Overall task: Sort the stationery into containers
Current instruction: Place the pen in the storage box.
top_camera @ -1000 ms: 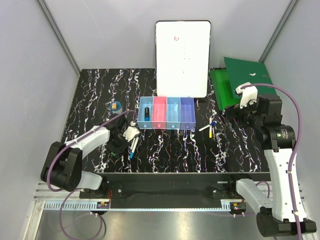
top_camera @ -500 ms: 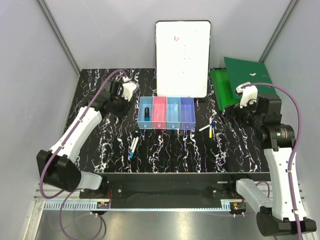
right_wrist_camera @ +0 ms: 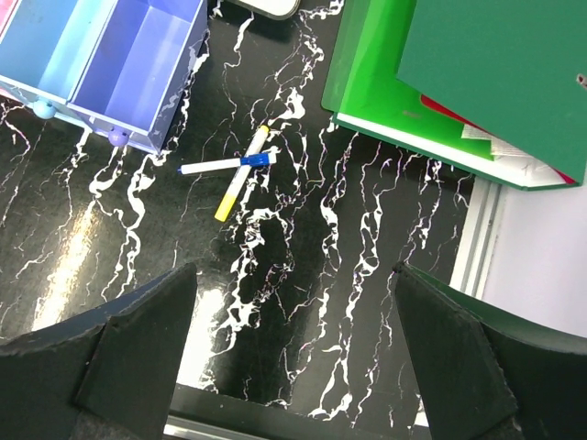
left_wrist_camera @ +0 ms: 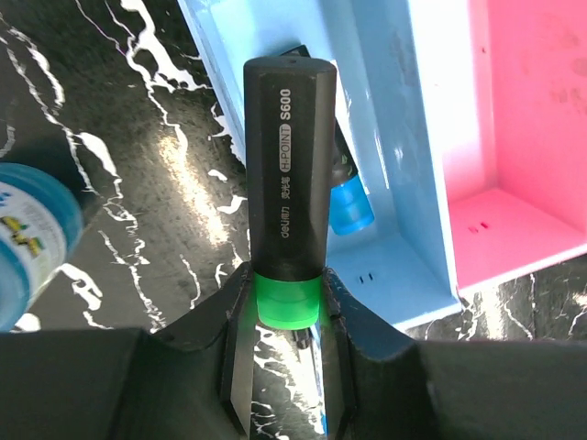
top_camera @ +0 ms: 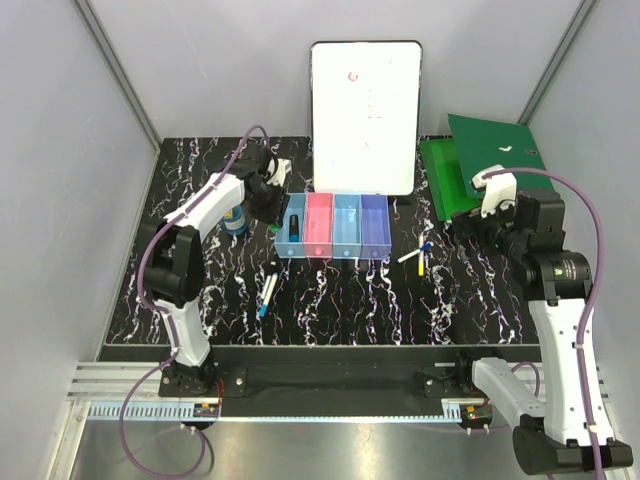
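The left gripper (left_wrist_camera: 286,302), jaws clamped on the green band of a stubby black marker with a green collar (left_wrist_camera: 286,183), hangs at the nine o'clock end of the row of four joined translucent plastic bins (top_camera: 318,228). A second ago this arm was low at the near-left of the black marbled table (top_camera: 470,300), beside the loose pens. It has since risen and moved over to the bins, carrying the marker.

The marker's far end now points across the wall of the light-blue end bin (left_wrist_camera: 385,119), where a dark pen with a blue end (left_wrist_camera: 347,206) already lies. The pink bin (left_wrist_camera: 523,110) next door shows nothing in it. The marker looks a short reach from release, though most of its body is still outside the bin wall.

The round blue tape roll (left_wrist_camera: 27,238) stands on the table just at nine o'clock of the gripper, so a careless move could clip it.

Two slim white pens (top_camera: 268,288) wait at six o'clock. Two more, one blue-ended (right_wrist_camera: 220,166) and one yellow-ended (right_wrist_camera: 240,183), lie crossed at four o'clock.

The right gripper (right_wrist_camera: 293,270) has not shifted. Its jaws stand wide and hold nothing, near the green binder (right_wrist_camera: 440,82). Most of the sorting remains.
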`<state>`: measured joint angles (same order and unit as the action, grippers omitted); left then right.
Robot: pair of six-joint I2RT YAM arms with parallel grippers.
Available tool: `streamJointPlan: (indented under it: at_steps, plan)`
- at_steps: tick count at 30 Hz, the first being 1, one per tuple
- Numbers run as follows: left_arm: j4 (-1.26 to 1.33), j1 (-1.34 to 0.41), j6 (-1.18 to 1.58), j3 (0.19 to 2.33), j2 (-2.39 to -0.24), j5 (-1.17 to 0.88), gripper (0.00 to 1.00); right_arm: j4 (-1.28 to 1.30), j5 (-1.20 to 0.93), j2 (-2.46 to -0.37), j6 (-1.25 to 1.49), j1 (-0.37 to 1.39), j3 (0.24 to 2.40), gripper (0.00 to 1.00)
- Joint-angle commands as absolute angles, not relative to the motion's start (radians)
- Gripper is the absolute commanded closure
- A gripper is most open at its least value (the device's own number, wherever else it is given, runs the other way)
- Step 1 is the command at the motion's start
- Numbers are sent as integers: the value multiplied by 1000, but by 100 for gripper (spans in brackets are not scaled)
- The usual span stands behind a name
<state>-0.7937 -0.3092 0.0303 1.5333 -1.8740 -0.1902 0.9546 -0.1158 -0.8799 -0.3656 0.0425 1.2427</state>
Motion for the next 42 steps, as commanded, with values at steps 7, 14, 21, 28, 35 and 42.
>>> streamJointPlan:
  at_steps: [7, 14, 21, 28, 35, 42]
  plan:
    - [-773, -344, 92, 1617, -1910, -222, 100, 899, -106, -859, -387, 41, 1209, 4]
    - [-772, -367, 94, 1623, -1945, -216, 100, 893, -104, -842, -382, 41, 1195, 4]
    - [-770, -368, 87, 1635, -1979, -190, 100, 893, -106, -827, -380, 41, 1181, 4]
    - [-772, -370, 72, 1647, -1996, -207, 86, 893, -107, -824, -377, 41, 1181, 4]
    - [-770, -370, 63, 1652, -1991, -239, 74, 891, -106, -821, -380, 41, 1184, 4]
    - [-772, -371, 60, 1661, -1994, -252, 68, 891, -103, -813, -385, 41, 1189, 4]
